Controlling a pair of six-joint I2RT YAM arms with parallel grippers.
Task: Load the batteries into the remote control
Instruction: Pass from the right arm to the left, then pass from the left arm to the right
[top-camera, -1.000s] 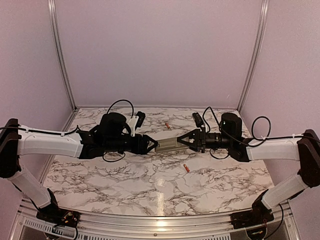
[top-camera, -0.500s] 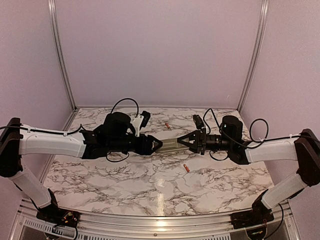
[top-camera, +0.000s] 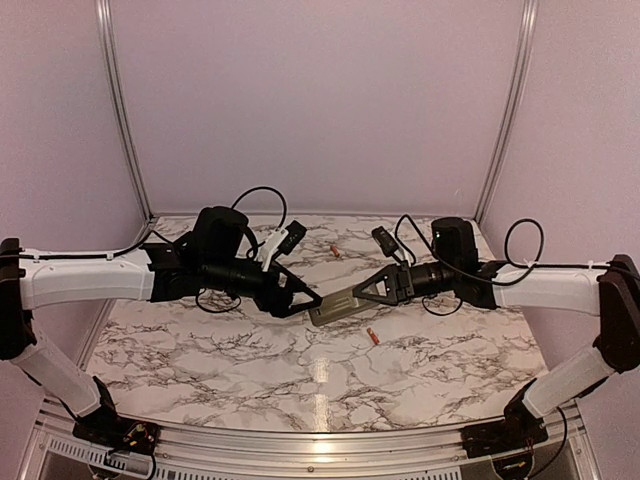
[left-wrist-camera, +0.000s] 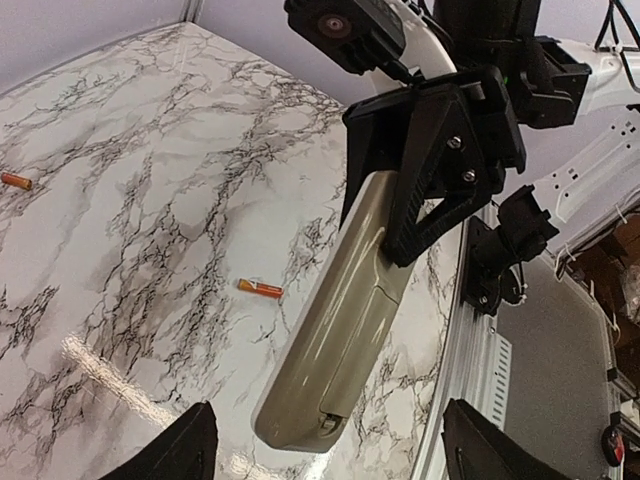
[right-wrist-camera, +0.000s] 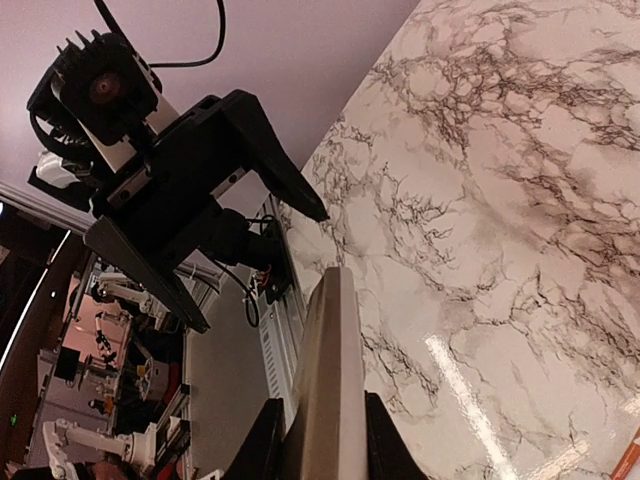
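The remote control (top-camera: 338, 304) is held in the air by my right gripper (top-camera: 388, 287), which is shut on its right end. In the left wrist view the remote's (left-wrist-camera: 340, 310) greyish back faces the camera with its battery compartment open. My left gripper (top-camera: 303, 298) is open, its jaws wide apart just off the remote's free left end, not touching it. One orange battery (top-camera: 372, 337) lies on the table below the right gripper, another (top-camera: 334, 250) lies further back. In the right wrist view the remote (right-wrist-camera: 325, 380) shows edge-on between my fingers (right-wrist-camera: 262, 445).
The marble table (top-camera: 250, 370) has metal rails along its near edge (top-camera: 320, 445) and pink walls round the other sides. Both batteries show in the left wrist view, one near the remote (left-wrist-camera: 259, 289) and one at the left edge (left-wrist-camera: 15, 181).
My left gripper has opened wide and come off the remote's left end. The right gripper has tilted the remote so its free end now points down towards the near left.
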